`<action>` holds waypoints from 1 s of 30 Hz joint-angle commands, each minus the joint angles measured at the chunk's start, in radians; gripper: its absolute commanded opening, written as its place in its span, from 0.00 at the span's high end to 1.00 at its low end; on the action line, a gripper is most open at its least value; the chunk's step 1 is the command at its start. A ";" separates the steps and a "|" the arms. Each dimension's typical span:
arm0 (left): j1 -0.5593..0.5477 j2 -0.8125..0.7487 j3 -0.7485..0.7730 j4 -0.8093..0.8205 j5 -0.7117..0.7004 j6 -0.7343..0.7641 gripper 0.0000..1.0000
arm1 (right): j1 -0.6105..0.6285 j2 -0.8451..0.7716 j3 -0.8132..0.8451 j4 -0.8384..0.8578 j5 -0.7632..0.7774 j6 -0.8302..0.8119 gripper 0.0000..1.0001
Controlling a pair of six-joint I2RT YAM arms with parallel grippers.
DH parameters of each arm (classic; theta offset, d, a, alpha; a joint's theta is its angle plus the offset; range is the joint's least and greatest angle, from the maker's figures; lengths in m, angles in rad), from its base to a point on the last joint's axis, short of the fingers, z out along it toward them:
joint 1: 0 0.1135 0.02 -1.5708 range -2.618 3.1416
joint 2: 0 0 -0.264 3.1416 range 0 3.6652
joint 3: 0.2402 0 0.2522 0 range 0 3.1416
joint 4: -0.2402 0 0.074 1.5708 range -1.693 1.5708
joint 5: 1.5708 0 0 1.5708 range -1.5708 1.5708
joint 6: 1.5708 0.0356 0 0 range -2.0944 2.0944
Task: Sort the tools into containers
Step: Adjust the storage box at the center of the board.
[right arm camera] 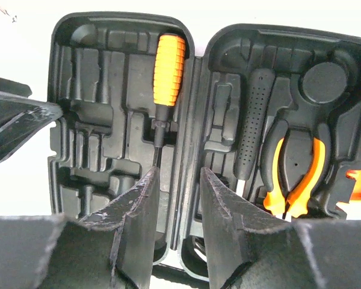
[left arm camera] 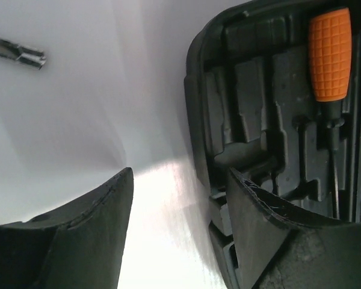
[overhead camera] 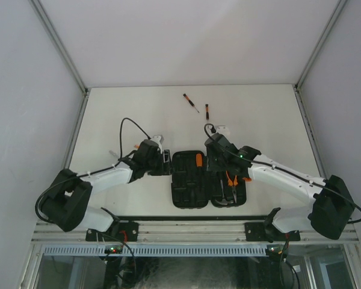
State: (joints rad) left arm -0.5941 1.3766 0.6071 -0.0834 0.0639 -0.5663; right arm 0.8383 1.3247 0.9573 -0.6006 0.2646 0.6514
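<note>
Tool case (overhead camera: 186,189) lies open, holding an orange-handled screwdriver (right arm camera: 168,66) and pliers (right arm camera: 298,174). Left gripper (left arm camera: 179,174) and right gripper (right arm camera: 179,173) both have jaws parted, gripping nothing.

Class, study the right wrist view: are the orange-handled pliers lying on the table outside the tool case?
No: the pliers sit in a moulded slot inside the open tool case.
</note>
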 commanded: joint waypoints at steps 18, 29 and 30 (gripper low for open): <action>0.019 0.151 0.069 0.151 0.073 -0.064 0.62 | 0.004 -0.079 -0.045 0.024 0.018 0.043 0.69; 0.020 0.002 -0.117 0.265 0.020 -0.265 0.91 | 0.008 -0.126 -0.090 0.033 0.026 0.066 0.70; 0.019 -0.017 -0.138 0.276 0.013 -0.291 0.93 | 0.008 -0.127 -0.091 0.034 0.026 0.068 0.70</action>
State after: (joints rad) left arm -0.5804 1.4494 0.5514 0.1318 0.1226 -0.7425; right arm 0.8402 1.2293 0.8715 -0.5968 0.2783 0.6975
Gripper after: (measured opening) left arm 0.214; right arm 0.305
